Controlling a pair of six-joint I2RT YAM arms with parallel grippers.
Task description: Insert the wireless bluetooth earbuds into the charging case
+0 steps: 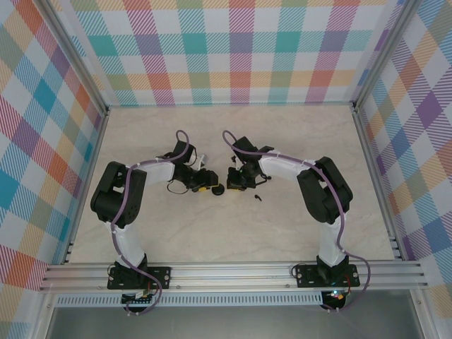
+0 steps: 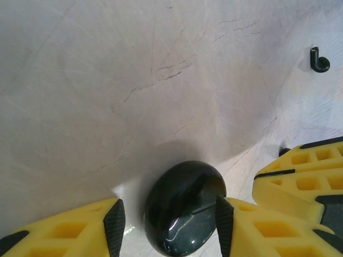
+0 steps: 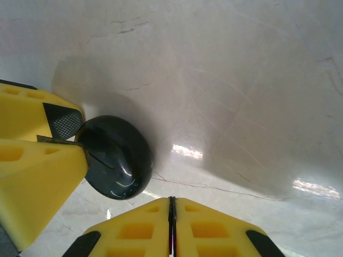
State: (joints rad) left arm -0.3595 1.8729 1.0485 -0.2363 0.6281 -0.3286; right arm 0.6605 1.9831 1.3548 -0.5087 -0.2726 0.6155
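Note:
A glossy black round charging case [image 2: 185, 209] lies shut on the table, its lid seam showing. My left gripper [image 2: 169, 222] stands open around it: the right pad [image 2: 224, 225] touches the case, while the left pad [image 2: 114, 227] is a little apart from it. In the top view the case [image 1: 217, 189] sits between the two gripper tips. My right gripper [image 3: 170, 201] is shut and holds nothing, just beside the case [image 3: 115, 158]. One tiny black earbud [image 2: 320, 60] lies loose on the table, to the near right of the grippers [image 1: 258, 197].
Pale marble tabletop [image 1: 233, 233] with open room in front and behind. Checkered walls [image 1: 233, 49] and metal rails close off three sides. A small pale part shows on the left arm. The right gripper's yellow fingers [image 2: 305, 176] crowd close to the left gripper.

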